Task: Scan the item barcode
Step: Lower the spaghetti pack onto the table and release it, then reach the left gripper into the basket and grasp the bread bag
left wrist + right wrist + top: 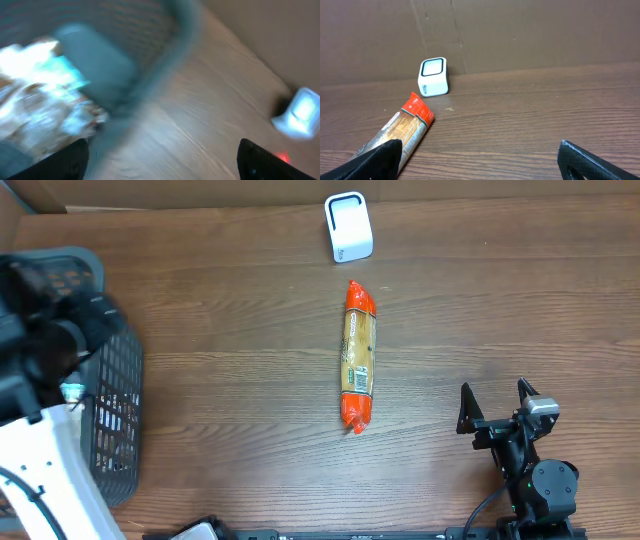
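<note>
Overhead, the orange-ended packet (359, 356) lies flat in the middle of the table (220, 300). Its length points at the white scanner (348, 226), which stands just beyond its far end, not touching it. My right gripper (494, 392) sits close to the front edge, well to the right of the packet's near end, with its jaws spread wide and nothing between them. That arm is folded low, fingers aimed at the back wall. In the right wrist view the packet lies ahead and to the left. My left gripper (165, 160) hangs over the basket (120, 380) at the table's left side, well apart from the packet, its jaws wide and empty. That wrist view is blurred, but I can make out pale wrappers (45, 110) in the basket.
</note>
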Robot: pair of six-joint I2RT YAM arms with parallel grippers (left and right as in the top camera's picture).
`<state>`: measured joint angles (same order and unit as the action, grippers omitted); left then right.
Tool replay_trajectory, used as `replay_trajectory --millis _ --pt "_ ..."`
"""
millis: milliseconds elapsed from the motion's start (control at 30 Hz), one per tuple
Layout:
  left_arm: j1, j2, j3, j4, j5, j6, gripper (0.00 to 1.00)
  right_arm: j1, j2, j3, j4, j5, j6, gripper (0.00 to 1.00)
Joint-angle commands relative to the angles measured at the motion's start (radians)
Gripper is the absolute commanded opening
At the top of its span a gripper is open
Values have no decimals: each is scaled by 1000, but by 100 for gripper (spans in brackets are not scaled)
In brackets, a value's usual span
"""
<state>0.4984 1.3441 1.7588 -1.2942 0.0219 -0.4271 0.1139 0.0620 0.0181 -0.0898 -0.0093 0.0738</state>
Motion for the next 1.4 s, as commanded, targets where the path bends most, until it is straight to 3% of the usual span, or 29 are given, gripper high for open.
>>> replay_trajectory --millis 0,100,267,467,633,900,1367 --pt "141 14 -63 -7 -7 -88 87 6 0 -10 6 11 -7 100" --pt "254 19 -164 18 -5 -125 85 6 0 -10 5 11 -7 100" --pt "389 19 -378 127 133 -130 85 6 0 -10 5 11 -7 100" --pt "493 19 -596 268 127 -124 85 6 0 -10 6 11 -7 100" --pt "503 19 -689 336 -5 -138 88 7 0 -10 5 11 -7 100" --pt "503 32 -775 440 -84 -138 91 7 0 -10 5 11 -7 100" --pt "502 187 -842 563 -137 -138 96 6 0 -10 5 11 -6 100"
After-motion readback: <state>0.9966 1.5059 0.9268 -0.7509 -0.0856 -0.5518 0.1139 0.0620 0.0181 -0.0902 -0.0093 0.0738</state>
